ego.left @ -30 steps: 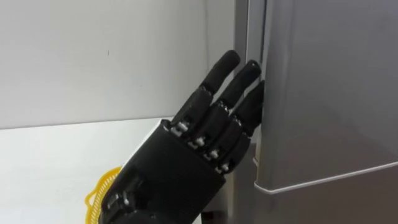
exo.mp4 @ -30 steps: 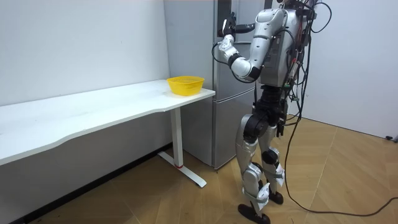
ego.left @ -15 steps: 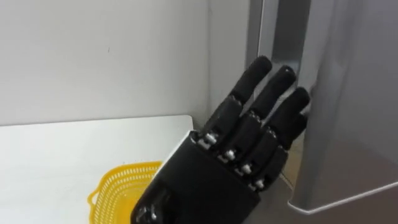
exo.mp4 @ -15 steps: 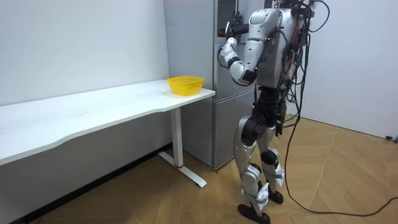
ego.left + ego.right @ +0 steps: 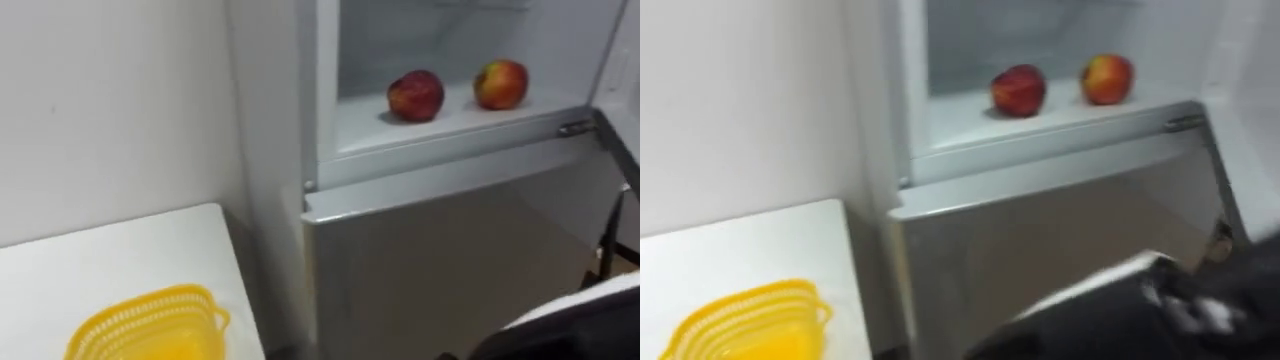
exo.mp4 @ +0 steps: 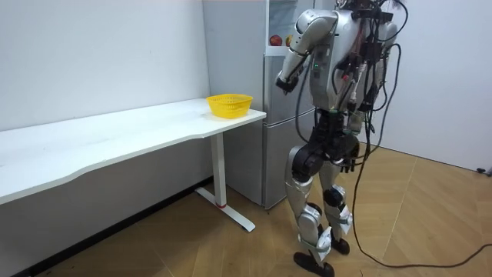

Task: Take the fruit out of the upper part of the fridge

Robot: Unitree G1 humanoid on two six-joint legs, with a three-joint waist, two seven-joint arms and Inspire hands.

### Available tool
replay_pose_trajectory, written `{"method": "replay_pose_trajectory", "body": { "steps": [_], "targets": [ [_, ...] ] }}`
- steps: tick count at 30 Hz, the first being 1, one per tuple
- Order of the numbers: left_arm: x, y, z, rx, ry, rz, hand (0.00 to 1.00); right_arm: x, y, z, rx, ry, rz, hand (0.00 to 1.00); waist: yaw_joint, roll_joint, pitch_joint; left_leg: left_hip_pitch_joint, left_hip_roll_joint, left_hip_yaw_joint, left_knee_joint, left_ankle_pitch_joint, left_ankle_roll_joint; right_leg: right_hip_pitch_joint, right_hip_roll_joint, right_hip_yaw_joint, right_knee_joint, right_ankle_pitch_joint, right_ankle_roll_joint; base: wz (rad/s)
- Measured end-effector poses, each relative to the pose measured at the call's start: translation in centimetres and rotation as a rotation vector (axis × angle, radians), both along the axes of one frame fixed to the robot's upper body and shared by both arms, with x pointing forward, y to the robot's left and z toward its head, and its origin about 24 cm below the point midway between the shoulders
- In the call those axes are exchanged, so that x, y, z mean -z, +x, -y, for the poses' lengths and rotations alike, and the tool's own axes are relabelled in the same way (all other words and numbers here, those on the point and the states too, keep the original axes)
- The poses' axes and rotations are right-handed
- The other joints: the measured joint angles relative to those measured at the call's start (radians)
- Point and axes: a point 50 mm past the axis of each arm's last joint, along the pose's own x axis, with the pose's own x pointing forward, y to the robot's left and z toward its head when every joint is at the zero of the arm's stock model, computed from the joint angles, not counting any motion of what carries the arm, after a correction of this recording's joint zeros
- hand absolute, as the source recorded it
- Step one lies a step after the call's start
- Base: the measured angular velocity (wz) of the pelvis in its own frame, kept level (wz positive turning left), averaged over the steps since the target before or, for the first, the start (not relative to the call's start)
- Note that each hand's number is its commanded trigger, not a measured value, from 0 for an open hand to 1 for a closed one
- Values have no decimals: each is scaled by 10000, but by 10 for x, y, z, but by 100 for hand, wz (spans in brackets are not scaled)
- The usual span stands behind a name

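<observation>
Left of the fridge point(image 5: 440, 260): yellow basket point(image 5: 140, 325) on tabletop point(image 5: 100, 260). Upper compartment point(image 5: 450, 35) now open, shut a second ago. On its shelf: red apple point(image 5: 416, 95), red-yellow apple point(image 5: 501, 83), untouched. Left robot hand point(image 6: 283, 83) raised before the fridge, finger state not discernible. Access judged gained, reach pending.

Stands upright on the wood floor point(image 6: 430, 223), close before the grey fridge point(image 6: 271, 154) and just past the end of the white table point(image 6: 115, 138). Holds the left arm up at the shoulder and bent at the elbow, left hand point(image 6: 283, 83) pointing upward before the fridge at chest height. Faces the open, lit upper compartment with a red apple point(image 6: 275, 40) inside. At the table end by the fridge, a yellow basket point(image 6: 229, 105).
</observation>
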Motion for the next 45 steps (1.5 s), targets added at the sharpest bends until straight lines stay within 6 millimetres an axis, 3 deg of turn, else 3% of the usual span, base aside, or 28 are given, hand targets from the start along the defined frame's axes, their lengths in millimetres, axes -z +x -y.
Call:
{"method": "replay_pose_trajectory", "body": {
  "steps": [3, 12, 19, 24, 27, 30, 33, 37, 38, 39, 41, 45],
  "targets": [
    [2, 1, 1, 286, 125, 161, 0, 0, 2, -1, 109, 58, 60, 0, -117, -6, -11, -136, 40, -102, 16, 36, -151, -151, 112, -2, 9, -34, -20, -28],
    [2, 0, 7, 643, 46, 29, 0, 0, 2, -2, 860, 311, 149, 0, -504, -62, -13, -150, 168, -316, 73, 121, -471, -313, 296, -155, -6, -237, -373, -5],
    [-4, 0, 10, 832, -41, 141, 0, 0, 1, -2, 1177, 395, 156, 0, -536, -59, -21, -133, 236, -254, 34, 72, -563, -442, 455, 160, 7, -261, -437, -15],
    [-3, 1, 9, 766, 24, 278, 0, 0, 2, -2, 1197, 463, 226, 0, -358, -47, -29, -146, 228, -253, -75, 73, -569, -512, 493, 251, 25, -267, -447, -10],
    [1, 8, 0, 172, 323, 686, 0, 0, -4, 1, 1370, 538, 303, 0, 104, -95, 4, 66, 228, -298, -209, 87, -594, -356, 529, 262, 75, -273, -457, -17],
    [-1, 15, -35, -1370, 559, 1455, 0, 1, -10, 6, 1636, 493, 254, 0, 785, -115, 14, 227, 220, -348, -347, 106, -626, -288, 574, 276, 81, -295, -500, -14],
    [-14, 26, -82, -3943, 549, 2573, 0, 1, -24, 12, 2569, 537, 331, 0, 1448, -118, -5, 225, 219, -804, -332, 125, -657, -121, 572, 40, -21, -279, -538, 29],
    [-26, 36, -151, -9039, 972, 3318, 0, 2, -53, 22, 3977, 272, 483, 0, 2547, -113, -36, 406, 250, -1223, -365, 183, -742, 174, 570, -333, -26, -345, -629, 30],
    [-29, 38, -170, -10675, 1208, 3411, 0, 2, -59, 23, 4312, 112, 573, 0, 2809, -71, -82, 444, 249, -1353, -385, 202, -772, 248, 578, -399, -59, -353, -640, 28],
    [-30, 39, -179, -11455, 1267, 3420, 0, 2, -62, 24, 4506, 41, 619, 0, 2891, -84, -70, 478, 249, -1429, -378, 208, -782, 315, 574, -448, -100, -354, -642, 38],
    [-35, 36, -217, -14165, 1094, 2987, 0, 2, -73, 24, 5284, -134, 803, 0, 3325, -167, -54, 536, 225, -1716, -374, 236, -824, 486, 551, -572, -199, -407, -700, 34],
    [-43, 27, -262, -18592, 723, 2632, 0, 2, -84, 24, 5530, -497, 888, 0, 3642, -204, -98, 550, 202, -2129, -363, 256, -862, 708, 504, -1058, -205, -453, -733, 36]
  ]
}}
